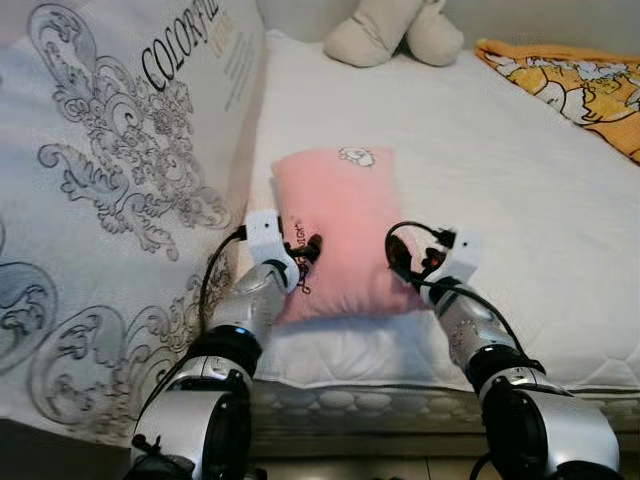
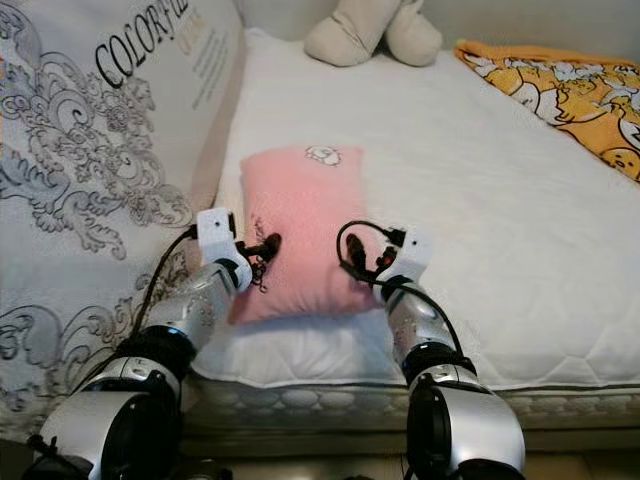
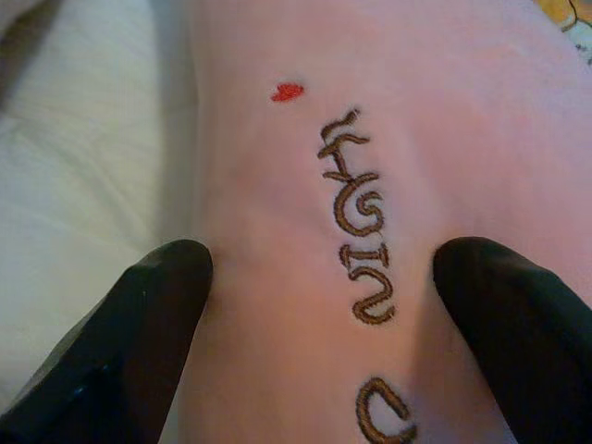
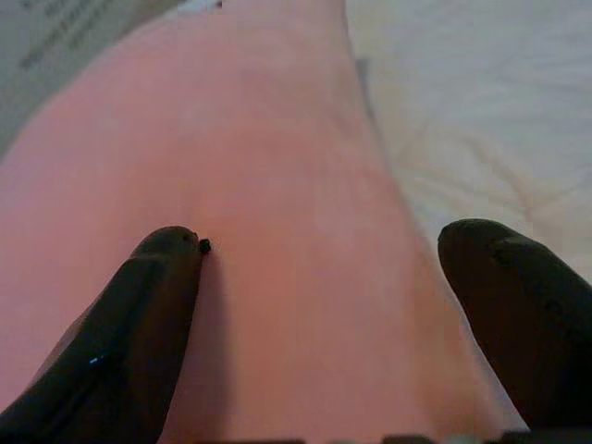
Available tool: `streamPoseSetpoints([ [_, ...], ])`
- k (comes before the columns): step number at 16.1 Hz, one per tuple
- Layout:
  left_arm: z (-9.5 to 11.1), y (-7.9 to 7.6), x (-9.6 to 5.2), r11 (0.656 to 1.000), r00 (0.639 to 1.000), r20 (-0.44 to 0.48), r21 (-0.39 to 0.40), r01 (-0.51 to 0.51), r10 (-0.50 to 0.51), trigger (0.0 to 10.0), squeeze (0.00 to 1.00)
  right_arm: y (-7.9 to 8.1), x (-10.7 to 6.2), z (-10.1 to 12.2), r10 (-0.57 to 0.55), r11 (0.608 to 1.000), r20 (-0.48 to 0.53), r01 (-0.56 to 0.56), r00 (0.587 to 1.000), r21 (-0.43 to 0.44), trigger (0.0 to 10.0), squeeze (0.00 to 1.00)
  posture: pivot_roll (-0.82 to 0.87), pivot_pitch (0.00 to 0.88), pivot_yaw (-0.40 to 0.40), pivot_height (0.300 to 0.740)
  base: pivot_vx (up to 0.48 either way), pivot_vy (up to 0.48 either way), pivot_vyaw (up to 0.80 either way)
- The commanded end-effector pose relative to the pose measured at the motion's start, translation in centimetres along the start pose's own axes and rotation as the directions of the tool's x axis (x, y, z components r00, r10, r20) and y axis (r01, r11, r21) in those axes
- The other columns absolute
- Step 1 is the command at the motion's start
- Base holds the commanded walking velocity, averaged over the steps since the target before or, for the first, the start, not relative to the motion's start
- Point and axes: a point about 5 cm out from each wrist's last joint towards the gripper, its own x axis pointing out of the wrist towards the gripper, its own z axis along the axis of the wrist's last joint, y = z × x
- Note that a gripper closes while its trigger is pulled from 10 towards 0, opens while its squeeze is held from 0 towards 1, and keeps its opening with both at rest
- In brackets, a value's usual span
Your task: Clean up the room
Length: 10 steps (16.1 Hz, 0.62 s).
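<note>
Facing a white bed (image 1: pixel 480 180), we are reaching both arms over its near edge to a pink pillow (image 1: pixel 340 215) lying flat beside an upright wrapped mattress (image 1: pixel 110 180). Our left gripper (image 3: pixel 319 277) is holding its jaws wide apart across the pillow's embroidered edge, gripping nothing. Our right gripper (image 4: pixel 319 268) is doing likewise on the other side, jaws spread over pink fabric.
</note>
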Motion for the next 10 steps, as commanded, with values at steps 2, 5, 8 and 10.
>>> streamPoseSetpoints([
  [2,-0.7,-1.1,0.2,0.998,0.998,-0.049,0.042,0.042,-0.040,10.0,0.00,0.6,0.3,-0.1,-0.004,1.000,-0.031,0.003,1.000,-0.003,10.0,0.00,0.09,0.035,-0.031,0.740,0.000,0.000,0.00],
  [5,-0.9,-1.4,0.4,0.996,0.996,-0.064,0.060,0.059,-0.055,10.0,0.00,1.1,0.6,-0.2,-0.009,1.000,-0.040,0.009,0.999,0.000,6.9,0.00,0.09,0.034,-0.033,0.740,0.000,0.000,0.00],
  [8,-1.0,-1.7,0.4,0.996,0.994,-0.081,0.049,0.079,-0.075,0.0,0.00,1.4,0.7,0.0,-0.006,0.998,-0.029,0.008,1.000,0.070,0.0,0.00,0.08,0.033,-0.032,0.740,0.000,0.000,0.00],
  [10,-1.3,-2.1,0.5,0.995,0.990,-0.113,0.046,0.094,-0.088,0.0,0.00,1.4,0.7,-0.2,-0.029,0.988,-0.041,0.035,0.999,0.152,0.0,0.00,0.08,0.031,-0.030,0.740,0.000,0.000,0.00],
])
